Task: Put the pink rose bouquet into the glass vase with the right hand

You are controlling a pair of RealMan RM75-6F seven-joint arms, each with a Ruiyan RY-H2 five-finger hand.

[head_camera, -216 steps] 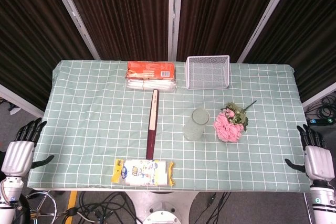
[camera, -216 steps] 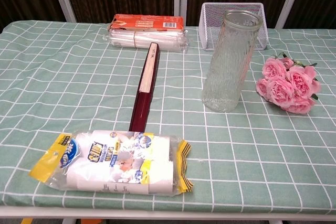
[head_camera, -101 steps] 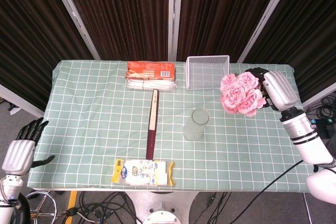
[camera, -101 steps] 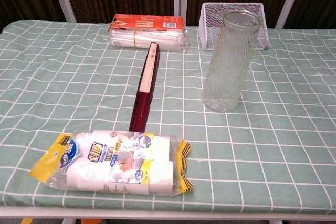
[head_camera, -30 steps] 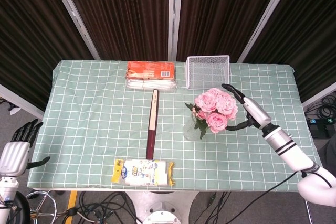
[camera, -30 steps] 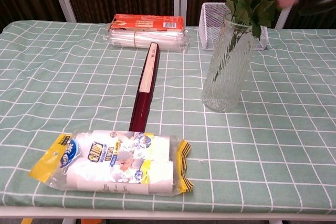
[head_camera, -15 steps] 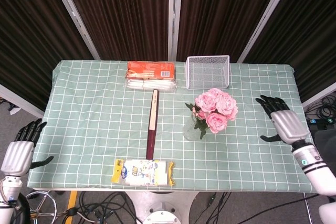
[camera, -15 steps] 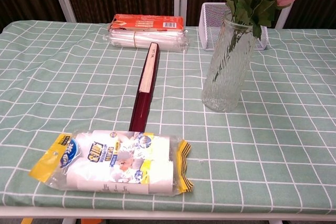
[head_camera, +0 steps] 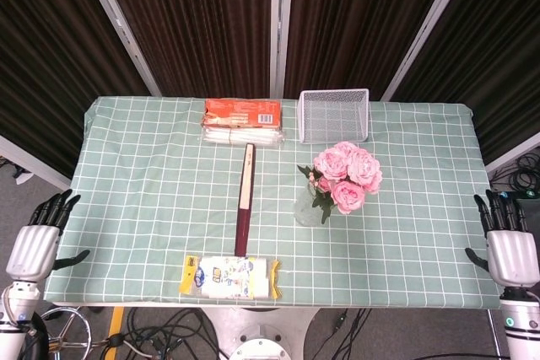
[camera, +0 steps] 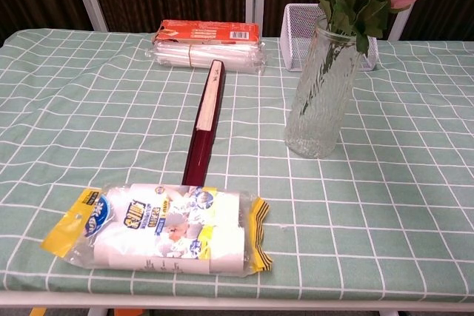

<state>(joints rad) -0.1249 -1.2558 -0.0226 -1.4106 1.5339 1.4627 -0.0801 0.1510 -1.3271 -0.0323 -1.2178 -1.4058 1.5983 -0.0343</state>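
Withdrawn now from beside the flowers to the right edge of the bench [head_camera: 422,284]: right hand [head_camera: 511,252], fingers spread, holding nothing. Likewise off the left edge, left hand [head_camera: 35,246], fingers apart and empty. Standing upright mid-bench, one glass vase [camera: 324,86] with one pink rose bouquet [head_camera: 346,174] inside, stems down. Elsewhere: one wire basket [head_camera: 335,115], one orange pack [head_camera: 242,121], one folded fan [head_camera: 244,198], one tissue pack [head_camera: 229,276].
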